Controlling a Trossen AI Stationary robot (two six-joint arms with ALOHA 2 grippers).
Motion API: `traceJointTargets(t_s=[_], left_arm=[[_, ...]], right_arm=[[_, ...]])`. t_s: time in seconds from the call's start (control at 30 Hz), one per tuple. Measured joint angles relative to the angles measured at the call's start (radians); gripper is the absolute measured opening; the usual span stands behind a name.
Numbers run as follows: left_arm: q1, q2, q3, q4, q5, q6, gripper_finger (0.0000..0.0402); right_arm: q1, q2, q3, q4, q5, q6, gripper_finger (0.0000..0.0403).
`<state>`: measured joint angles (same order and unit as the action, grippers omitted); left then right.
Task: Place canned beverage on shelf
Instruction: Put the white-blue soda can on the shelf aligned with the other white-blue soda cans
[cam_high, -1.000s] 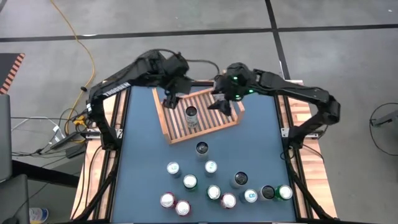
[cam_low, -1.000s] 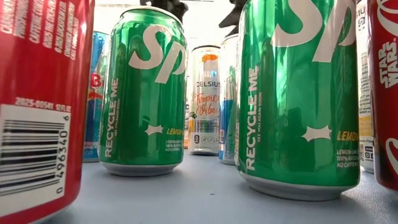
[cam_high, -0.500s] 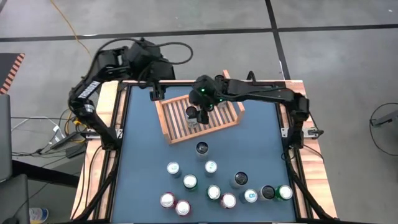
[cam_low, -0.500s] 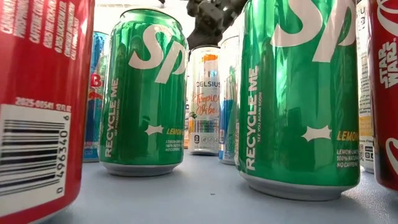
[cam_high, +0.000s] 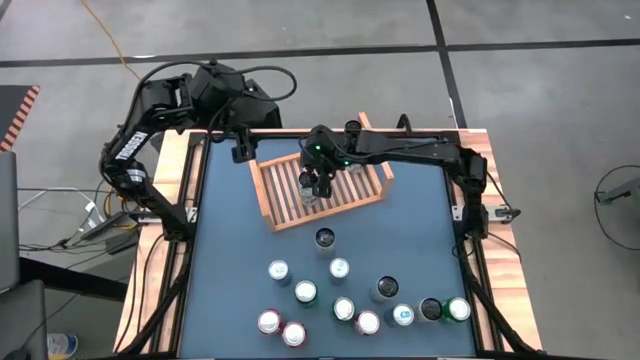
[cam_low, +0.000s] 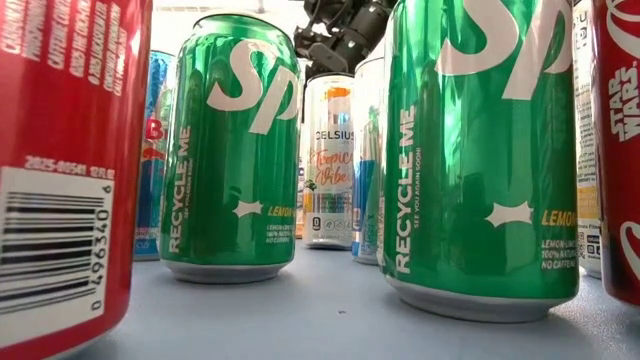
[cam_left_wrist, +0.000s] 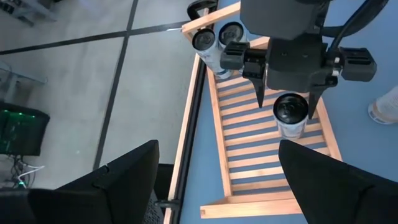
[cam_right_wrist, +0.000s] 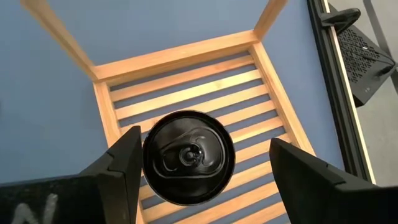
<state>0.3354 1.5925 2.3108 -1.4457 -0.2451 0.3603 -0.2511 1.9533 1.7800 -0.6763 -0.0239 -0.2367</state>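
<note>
Where slats show: three cans (cam_high: 310, 190), one shelf (cam_high: 272, 208).

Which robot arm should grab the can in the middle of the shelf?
The right gripper. It hangs open right above the can in the middle of the shelf, fingers either side. The left gripper waits off past the shelf's edge.

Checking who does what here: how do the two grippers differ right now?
The right gripper hangs open over a black-topped can on the shelf, fingers either side. The left gripper waits off the shelf near the table's far left corner, over no can. Both are open and hold nothing.
</note>
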Motion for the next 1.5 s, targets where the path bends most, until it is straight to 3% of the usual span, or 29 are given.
traceJointTargets(t_s=[0.57,0.67,0.83,0.93,1.17,1.33,1.5], left_arm=[[0.0,0.0,0.0,-0.005,-0.005,0.019,0.0318],[0.0,0.0,0.0,-0.009,-0.005,0.02,0.0318],[0.0,0.0,0.0,-0.01,-0.005,0.021,0.0318],[0.0,0.0,0.0,-0.009,-0.005,0.029,0.0318],[0.0,0.0,0.0,-0.009,-0.006,0.044,0.0318],[0.0,0.0,0.0,-0.014,-0.006,0.043,0.0318],[0.0,0.0,0.0,-0.027,-0.006,0.038,0.0318]], right_arm=[[0.001,0.056,-0.003,0.001,-0.005,0.008,0.0265],[0.001,0.056,-0.003,0.005,-0.005,0.019,0.0239],[0.001,0.056,-0.002,-0.002,0.003,0.041,0.015],[0.0,0.056,-0.001,-0.013,0.001,0.04,0.0141],[-0.003,-0.002,-0.005,-0.104,0.0,-0.038,0.0141],[-0.035,-0.095,-0.003,-0.218,-0.007,-0.188,0.0141],[-0.092,-0.18,-0.032,-0.285,-0.093,-0.315,0.0141]])
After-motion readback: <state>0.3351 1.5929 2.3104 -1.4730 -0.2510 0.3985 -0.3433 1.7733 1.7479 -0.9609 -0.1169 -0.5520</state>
